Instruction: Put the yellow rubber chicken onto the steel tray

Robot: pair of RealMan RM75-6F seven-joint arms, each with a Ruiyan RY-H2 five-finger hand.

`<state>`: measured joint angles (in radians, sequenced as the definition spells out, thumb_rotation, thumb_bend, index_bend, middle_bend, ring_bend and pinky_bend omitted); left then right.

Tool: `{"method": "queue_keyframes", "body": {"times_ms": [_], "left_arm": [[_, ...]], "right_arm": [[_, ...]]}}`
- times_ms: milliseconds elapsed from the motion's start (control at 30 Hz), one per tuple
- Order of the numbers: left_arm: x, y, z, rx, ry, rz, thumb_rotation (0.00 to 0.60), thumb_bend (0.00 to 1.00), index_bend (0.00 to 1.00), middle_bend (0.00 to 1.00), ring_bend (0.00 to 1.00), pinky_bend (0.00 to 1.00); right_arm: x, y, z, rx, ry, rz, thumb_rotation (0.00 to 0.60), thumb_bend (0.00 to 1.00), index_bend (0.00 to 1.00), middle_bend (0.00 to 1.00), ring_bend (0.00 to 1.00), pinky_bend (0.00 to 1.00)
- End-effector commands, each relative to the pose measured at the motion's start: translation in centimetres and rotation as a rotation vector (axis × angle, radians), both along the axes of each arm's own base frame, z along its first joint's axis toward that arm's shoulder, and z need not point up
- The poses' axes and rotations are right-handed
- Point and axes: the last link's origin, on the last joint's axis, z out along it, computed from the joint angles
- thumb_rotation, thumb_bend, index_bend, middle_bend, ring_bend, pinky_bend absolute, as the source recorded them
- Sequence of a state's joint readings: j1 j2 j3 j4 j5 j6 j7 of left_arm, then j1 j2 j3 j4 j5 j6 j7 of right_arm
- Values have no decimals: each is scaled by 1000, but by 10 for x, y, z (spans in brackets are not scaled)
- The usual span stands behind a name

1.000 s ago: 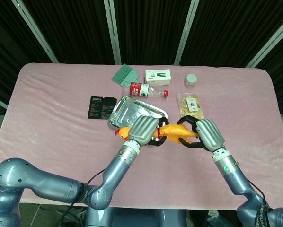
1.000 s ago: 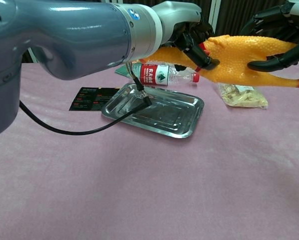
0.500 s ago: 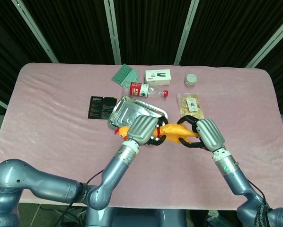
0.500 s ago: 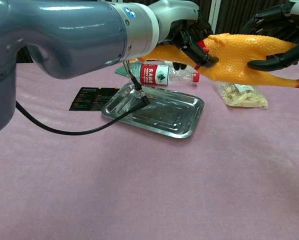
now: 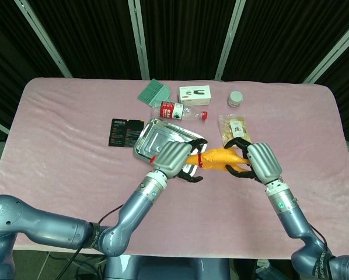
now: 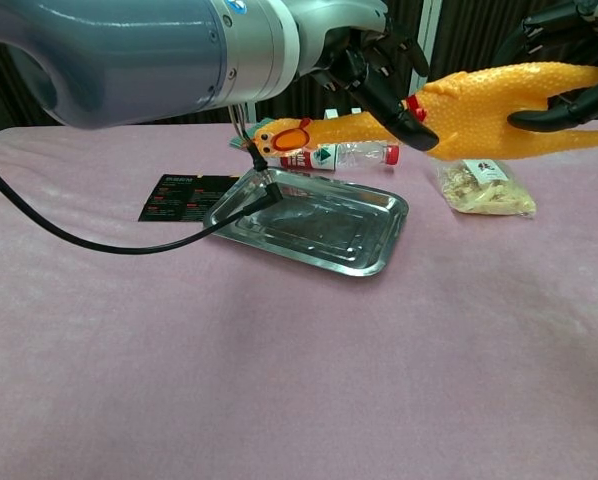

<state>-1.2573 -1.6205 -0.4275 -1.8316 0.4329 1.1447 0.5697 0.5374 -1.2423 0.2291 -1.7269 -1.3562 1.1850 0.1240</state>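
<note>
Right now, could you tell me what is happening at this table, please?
Only the right hand holds the yellow rubber chicken in the air above the pink table. The left robot hand is open around its neck end, and the right robot hand grips its body. The chicken hangs over the near right edge of the steel tray, not yet set down on it. A plastic bottle and a snack bag lie just beyond.

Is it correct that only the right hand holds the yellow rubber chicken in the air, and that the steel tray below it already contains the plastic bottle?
Not quite. The steel tray is empty; the chest view shows the plastic bottle lying on the table behind it. The rest is right: only the right hand holds the yellow rubber chicken in the air.
</note>
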Motion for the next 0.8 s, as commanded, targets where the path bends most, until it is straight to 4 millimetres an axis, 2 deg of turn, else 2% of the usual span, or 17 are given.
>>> {"method": "queue_keyframes", "body": {"times_ms": [33, 233, 400, 500, 800], "left_arm": [[2, 1, -2, 16, 6, 0, 600, 119, 168, 277, 377, 396], [5, 1, -6, 30, 13, 4, 600, 128, 178, 279, 377, 396], [7, 0, -8, 33, 6, 8, 600, 251, 230, 315, 398, 398], [9, 0, -9, 39, 0, 8, 600, 339, 282, 368, 438, 412], [10, 0, -10, 59, -22, 28, 600, 558, 520, 624, 597, 485]], "right_arm": [[3, 1, -1, -1, -8, -1, 600, 408, 1000, 847, 789, 770], [6, 4, -1, 13, -22, 3, 600, 409, 1000, 847, 789, 770], [5, 5, -1, 21, -33, 2, 600, 407, 1000, 847, 789, 770], [5, 6, 0, 25, -37, 2, 600, 408, 1000, 847, 789, 770], [5, 8, 2, 39, -58, 5, 600, 409, 1000, 847, 789, 770]]}}
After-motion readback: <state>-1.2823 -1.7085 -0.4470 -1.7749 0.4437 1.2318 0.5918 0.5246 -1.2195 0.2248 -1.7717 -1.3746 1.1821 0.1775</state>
